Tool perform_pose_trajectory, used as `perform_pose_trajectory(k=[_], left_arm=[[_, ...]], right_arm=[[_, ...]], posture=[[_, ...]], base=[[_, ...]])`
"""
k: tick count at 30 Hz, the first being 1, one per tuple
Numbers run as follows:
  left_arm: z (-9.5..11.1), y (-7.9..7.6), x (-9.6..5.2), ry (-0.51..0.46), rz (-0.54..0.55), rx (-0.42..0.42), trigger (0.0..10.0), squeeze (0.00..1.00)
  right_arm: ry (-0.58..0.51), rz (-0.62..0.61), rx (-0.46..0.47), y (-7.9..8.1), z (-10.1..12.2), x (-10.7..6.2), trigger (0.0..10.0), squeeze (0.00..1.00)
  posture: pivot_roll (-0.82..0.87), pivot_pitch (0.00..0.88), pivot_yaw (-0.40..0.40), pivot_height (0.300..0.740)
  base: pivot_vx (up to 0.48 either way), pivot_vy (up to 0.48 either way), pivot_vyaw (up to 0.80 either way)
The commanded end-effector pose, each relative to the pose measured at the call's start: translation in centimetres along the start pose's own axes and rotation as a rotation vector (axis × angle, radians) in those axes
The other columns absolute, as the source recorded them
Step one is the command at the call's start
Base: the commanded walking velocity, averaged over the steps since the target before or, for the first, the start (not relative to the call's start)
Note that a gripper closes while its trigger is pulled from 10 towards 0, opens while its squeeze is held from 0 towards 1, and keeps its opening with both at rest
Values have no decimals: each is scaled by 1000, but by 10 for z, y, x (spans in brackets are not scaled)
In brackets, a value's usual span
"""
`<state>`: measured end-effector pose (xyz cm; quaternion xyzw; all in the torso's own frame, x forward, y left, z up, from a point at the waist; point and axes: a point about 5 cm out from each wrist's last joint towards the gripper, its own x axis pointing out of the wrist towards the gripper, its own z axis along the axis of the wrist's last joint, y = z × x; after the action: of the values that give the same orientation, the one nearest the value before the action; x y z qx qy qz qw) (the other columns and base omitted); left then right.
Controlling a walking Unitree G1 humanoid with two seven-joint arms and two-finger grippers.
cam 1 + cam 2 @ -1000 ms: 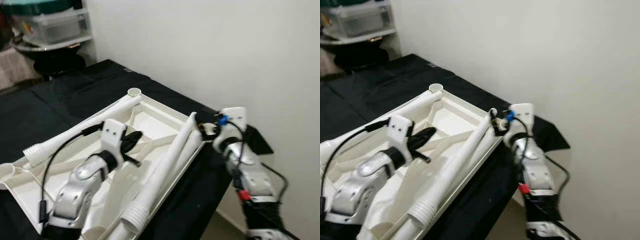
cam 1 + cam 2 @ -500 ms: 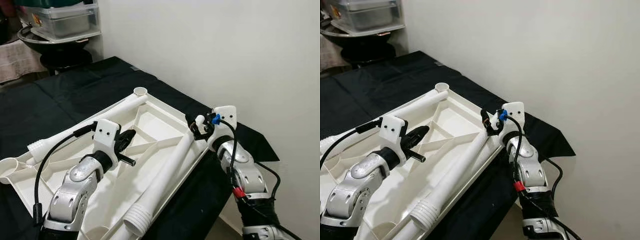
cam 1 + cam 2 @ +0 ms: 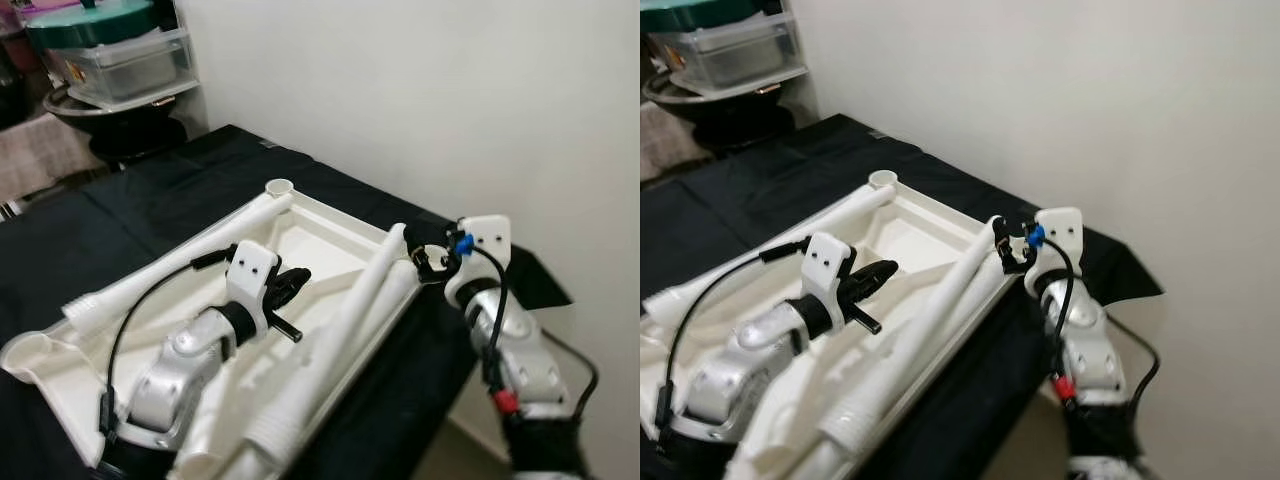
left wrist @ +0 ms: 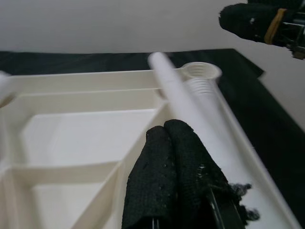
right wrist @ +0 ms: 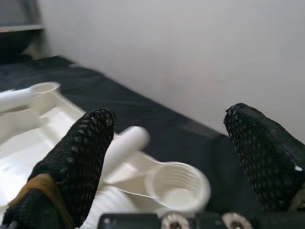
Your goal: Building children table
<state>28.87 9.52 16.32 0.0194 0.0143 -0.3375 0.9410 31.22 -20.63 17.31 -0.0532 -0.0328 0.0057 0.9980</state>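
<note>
An upturned white plastic tabletop [image 3: 300, 232] with ribs lies on a black-covered surface [image 3: 120, 215]. One white leg [image 3: 180, 262] rests along its far left edge, ending at a corner socket [image 3: 279, 187]. A second leg [image 3: 350, 315] lies slanted along the right edge. My left gripper [image 3: 298, 275] hovers shut over the middle ribs, beside this leg [image 4: 190, 102]. At the right corner my right gripper [image 3: 418, 258] is open, its fingers [image 5: 86, 143] either side of the leg's thin end [image 5: 125, 143] and a threaded corner socket [image 5: 176, 183].
The white wall [image 3: 420, 90] runs close behind the tabletop. The black surface ends just right of the tabletop's corner, with floor below [image 3: 450, 455]. At the back left stand clear storage boxes [image 3: 110, 60] over a dark round stand [image 3: 135, 125].
My left gripper has moved right, closer to the slanted leg. My right gripper has shifted a little right, and the leg's thin end now stands clear beside it. The camera has also moved.
</note>
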Motion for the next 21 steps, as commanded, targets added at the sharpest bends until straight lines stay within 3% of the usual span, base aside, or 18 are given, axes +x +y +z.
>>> perform_pose_trajectory(k=[1,4,10,14,21], left_arm=[[0,-3,6,3,-41,-5,10000,0],[3,-6,12,-9,-62,-8,10000,0],[2,-6,13,-13,-57,-16,10000,0],[-1,-3,11,-4,-19,-12,10000,0],[-6,17,-1,-3,160,-8,10000,0]], right_arm=[[3,-42,-12,-11,3,-7,10000,0],[2,-71,-28,-20,5,-13,10000,0],[0,-76,-30,-20,6,-13,10000,0],[0,-42,-21,-10,8,-9,10000,0],[19,45,-8,10,5,-1,10000,0]], posture=[[-205,0,65,740],[-214,0,65,740],[-212,0,62,740],[-183,0,36,740],[-122,0,-17,740]], base=[[0,0,0],[0,0,0],[0,0,0],[0,0,0],[0,0,0]])
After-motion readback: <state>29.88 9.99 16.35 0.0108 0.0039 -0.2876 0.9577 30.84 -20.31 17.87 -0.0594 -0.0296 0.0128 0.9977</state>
